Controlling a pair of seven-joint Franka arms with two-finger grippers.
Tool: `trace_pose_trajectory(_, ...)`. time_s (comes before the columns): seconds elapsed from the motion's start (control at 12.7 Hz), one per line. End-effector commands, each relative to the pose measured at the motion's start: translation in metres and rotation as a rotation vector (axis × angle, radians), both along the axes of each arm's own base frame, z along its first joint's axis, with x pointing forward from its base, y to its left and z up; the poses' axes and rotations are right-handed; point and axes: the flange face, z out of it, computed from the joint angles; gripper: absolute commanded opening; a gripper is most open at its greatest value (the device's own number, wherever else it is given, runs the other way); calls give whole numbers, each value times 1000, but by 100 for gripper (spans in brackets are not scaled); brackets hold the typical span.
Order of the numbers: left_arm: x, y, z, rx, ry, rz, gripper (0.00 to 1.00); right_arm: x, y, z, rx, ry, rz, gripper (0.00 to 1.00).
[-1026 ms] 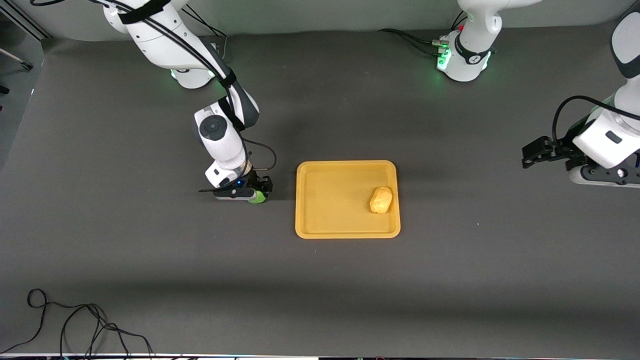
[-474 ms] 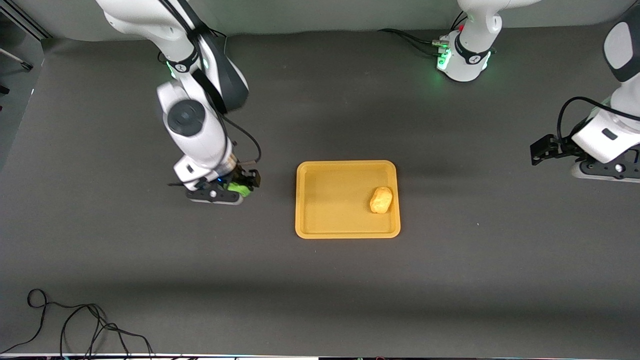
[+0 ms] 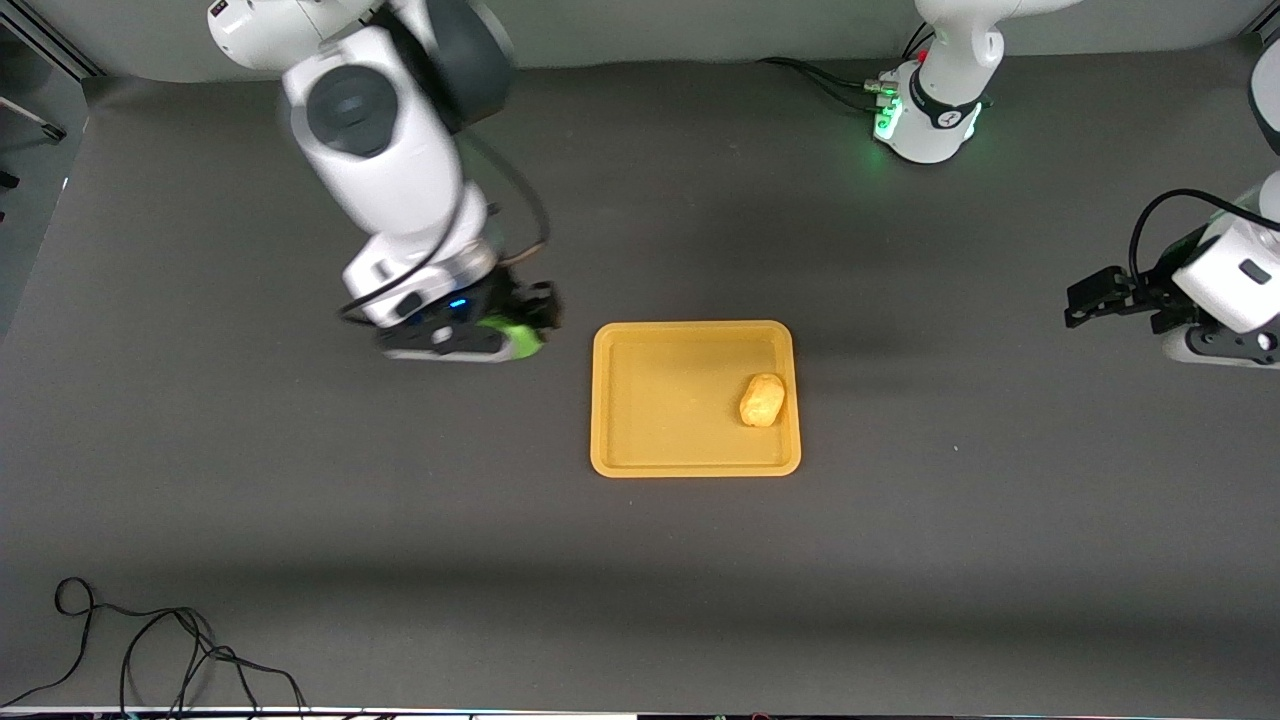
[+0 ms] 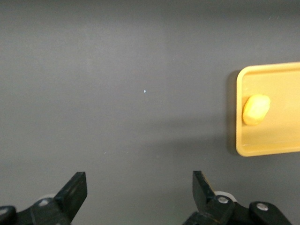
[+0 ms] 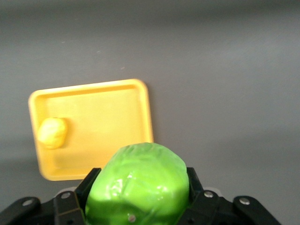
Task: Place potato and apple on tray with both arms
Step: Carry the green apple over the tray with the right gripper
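Note:
The yellow-orange tray (image 3: 660, 390) lies mid-table. The potato (image 3: 762, 400) lies in it, toward the left arm's end; it also shows in the left wrist view (image 4: 256, 109) and the right wrist view (image 5: 52, 132). My right gripper (image 3: 520, 325) is shut on the green apple (image 3: 518, 338), up in the air over the bare table beside the tray's end toward the right arm. The apple (image 5: 138, 185) fills the right wrist view between the black fingers (image 5: 89, 183). My left gripper (image 3: 1085, 300) is open and empty, over the table at the left arm's end, well away from the tray (image 4: 269, 112).
A black cable (image 3: 150, 650) lies coiled on the table at the corner nearest the front camera, at the right arm's end. The arms' green-lit bases (image 3: 925, 115) stand along the table's edge farthest from the front camera.
My right gripper has lifted the apple off the table and carried it up and toward the tray. My left arm has drawn back a little toward its end of the table.

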Motion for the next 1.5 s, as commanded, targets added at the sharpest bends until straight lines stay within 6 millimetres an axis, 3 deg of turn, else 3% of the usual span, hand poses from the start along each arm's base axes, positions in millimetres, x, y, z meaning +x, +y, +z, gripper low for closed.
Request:
trace_pose_trajectory(0.0,10,0,5,-21,9,29,100,-20,105,-21,9,-10,-50,39)
trace_pose_trajectory(0.16,18,3,9,-16,8,23,100,-31,149,-69,-4,-5,-67,39)
trace_pose_trajectory(0.32,17,17,9,92,8,-30,100,-25,169,-131,-5,-25,-54,39)
trace_pose_trajectory(0.55,6,21,9,107,11,-92,100,-6,164,-222,-66,-62,-47,39)
trace_pose_trajectory(0.87,2,24,2,100,15,-89,100,2,148,-316,-47,-139,-29,39)
trace_pose_trajectory(1.03,5,15,-1,94,18,-63,100,1,147,-332,-58,-130,-30,40)
trace_pose_trajectory(1.11,5,13,-1,94,22,-55,100,1,146,-333,-61,-131,-27,44)
trace_pose_trajectory(1.18,3,13,-1,94,28,-57,100,1,145,-336,-65,-128,-28,66)
trace_pose_trajectory(1.26,2,13,-3,88,37,-58,100,3,144,-336,-66,-129,-32,100)
trace_pose_trajectory(1.42,1,16,-10,79,49,-57,100,8,143,-304,-55,-135,-38,100)
